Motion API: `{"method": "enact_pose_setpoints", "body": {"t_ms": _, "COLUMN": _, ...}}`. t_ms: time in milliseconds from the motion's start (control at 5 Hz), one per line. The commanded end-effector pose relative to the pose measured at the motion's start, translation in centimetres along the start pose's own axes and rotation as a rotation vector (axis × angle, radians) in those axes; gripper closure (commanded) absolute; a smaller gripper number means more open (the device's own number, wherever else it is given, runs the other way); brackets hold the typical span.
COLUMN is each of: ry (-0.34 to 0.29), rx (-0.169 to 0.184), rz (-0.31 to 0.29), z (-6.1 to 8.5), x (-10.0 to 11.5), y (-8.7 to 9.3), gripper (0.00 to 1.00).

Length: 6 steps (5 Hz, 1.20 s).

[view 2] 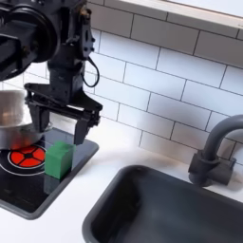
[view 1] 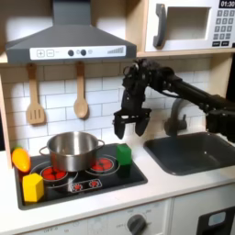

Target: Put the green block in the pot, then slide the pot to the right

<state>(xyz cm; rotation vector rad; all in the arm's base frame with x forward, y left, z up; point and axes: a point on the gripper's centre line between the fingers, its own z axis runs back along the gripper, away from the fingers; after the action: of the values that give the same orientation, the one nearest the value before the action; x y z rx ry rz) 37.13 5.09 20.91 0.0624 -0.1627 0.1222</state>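
The shiny silver metal pot (view 2: 9,109) was cut off by the second exterior view's left edge, one handle partly seen there.

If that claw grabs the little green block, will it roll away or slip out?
The green block probably won't roll: its faces look flat and it stands squarely on the black stovetop. It looks rigid and likely light, being far smaller than the pot. Its smooth sides might slip a little between the open end effector fingers.
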Motion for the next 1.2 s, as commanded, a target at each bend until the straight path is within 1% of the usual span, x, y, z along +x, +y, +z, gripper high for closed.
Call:
{"method": "enact_pose_setpoints", "body": {"t_ms": 0, "ry": 0.024, "rx": 0.007, "rz": -0.011, "z": -1.1, "x": 0.4, "y": 0.1, "gripper": 0.00}}
{"method": "enact_pose_setpoints", "body": {"t_ms": 200, "ry": 0.036, "rx": 0.009, "rz": -0.022, "z": -1.7, "x": 0.4, "y": 0.1, "gripper": 0.00}}
{"method": "enact_pose_setpoints", "body": {"t_ms": 400, "ry": 0.055, "rx": 0.009, "rz": -0.027, "z": -2.7, "x": 0.4, "y": 0.3, "gripper": 0.00}}
{"method": "enact_pose_setpoints", "body": {"t_ms": 1000, "ry": 0.100, "rx": 0.001, "rz": -0.077, "z": -4.8, "x": 0.8, "y": 0.2, "gripper": 0.00}}
